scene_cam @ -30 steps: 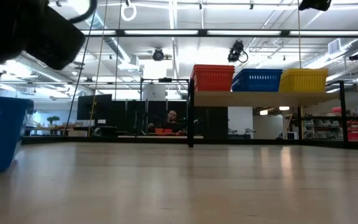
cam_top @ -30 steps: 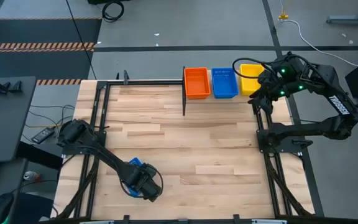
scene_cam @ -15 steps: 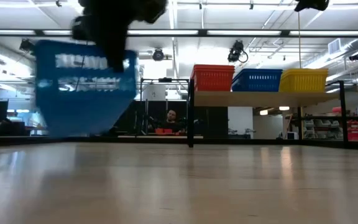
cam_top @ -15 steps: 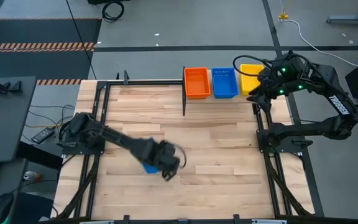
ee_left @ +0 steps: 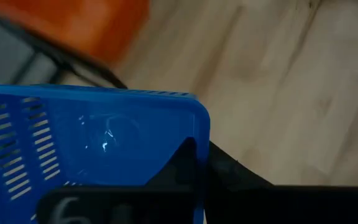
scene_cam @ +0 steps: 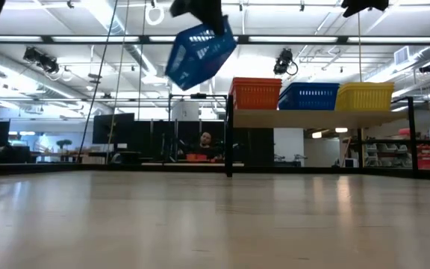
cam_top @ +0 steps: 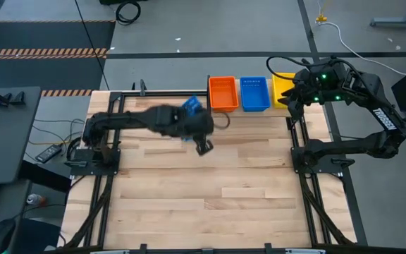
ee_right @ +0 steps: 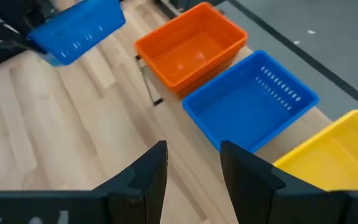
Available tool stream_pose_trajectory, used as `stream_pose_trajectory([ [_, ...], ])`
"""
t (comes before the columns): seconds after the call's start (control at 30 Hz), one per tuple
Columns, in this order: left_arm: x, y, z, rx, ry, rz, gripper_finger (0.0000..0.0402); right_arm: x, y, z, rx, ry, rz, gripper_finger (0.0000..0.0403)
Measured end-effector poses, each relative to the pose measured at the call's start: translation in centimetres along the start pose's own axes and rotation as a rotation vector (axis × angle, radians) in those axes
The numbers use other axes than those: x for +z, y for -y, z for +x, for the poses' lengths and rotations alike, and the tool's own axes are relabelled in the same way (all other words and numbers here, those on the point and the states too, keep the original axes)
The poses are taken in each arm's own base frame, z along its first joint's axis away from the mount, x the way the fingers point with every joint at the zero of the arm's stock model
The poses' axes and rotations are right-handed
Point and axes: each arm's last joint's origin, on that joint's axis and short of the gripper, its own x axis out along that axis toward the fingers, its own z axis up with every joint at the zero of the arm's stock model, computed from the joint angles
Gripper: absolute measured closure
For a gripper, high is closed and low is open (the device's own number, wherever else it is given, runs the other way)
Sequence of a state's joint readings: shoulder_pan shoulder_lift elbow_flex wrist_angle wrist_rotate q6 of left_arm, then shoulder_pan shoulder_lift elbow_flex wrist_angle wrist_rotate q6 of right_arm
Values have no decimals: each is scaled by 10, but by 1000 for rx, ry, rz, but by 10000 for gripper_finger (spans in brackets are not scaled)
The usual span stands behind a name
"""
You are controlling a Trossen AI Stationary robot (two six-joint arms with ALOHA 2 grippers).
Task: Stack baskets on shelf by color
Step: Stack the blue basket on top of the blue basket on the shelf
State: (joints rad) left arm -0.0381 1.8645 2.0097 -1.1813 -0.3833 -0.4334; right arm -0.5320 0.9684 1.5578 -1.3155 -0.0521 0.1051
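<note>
Pale planks of butcher-block wood make up the bench (cam_top: 210, 183), which sits on a grey concrete floor inside a black metal frame; the low view looks across it into a bright workshop hall with ceiling strip lights, where a person (scene_cam: 207, 142) sits far behind. At the far edge stands the shelf (scene_cam: 312, 118), a light-wood board on thin black posts, carrying four baskets in three places side by side: two nested orange baskets (cam_top: 223, 93), a blue basket (cam_top: 254, 94) and a yellow basket (cam_top: 283, 87), all rectangular plastic with slotted sides. A fifth, the carried blue basket (scene_cam: 198, 51), hangs tilted in the air just beside the orange ones and above the shelf's level, clamped by its rim in the left claw (cam_top: 192, 121). That makes two blue, two orange and one yellow in sight. Over the shelf's yellow end hovers the right claw (ee_right: 193, 163), its fingers apart and holding nothing.
</note>
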Motion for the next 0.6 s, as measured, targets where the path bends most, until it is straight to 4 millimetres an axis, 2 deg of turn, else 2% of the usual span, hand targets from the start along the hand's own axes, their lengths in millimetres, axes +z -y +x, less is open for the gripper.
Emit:
stream_pose_trajectory([
  [0.13, 24, -23, -13, 9, 94, 146, 395, 4, 0, 3, -7, 20, 19, 247],
  [0.3, 42, -34, -23, -76, 206, 444, 395, 17, -1, 16, -6, 46, 115, 247],
  [0.47, 40, -27, -25, -208, 241, 843, 395, 30, 0, 42, -43, 10, 147, 247],
  [0.6, 35, -25, -26, -246, 234, 1025, 395, 39, -1, 73, 1, -91, 167, 247],
])
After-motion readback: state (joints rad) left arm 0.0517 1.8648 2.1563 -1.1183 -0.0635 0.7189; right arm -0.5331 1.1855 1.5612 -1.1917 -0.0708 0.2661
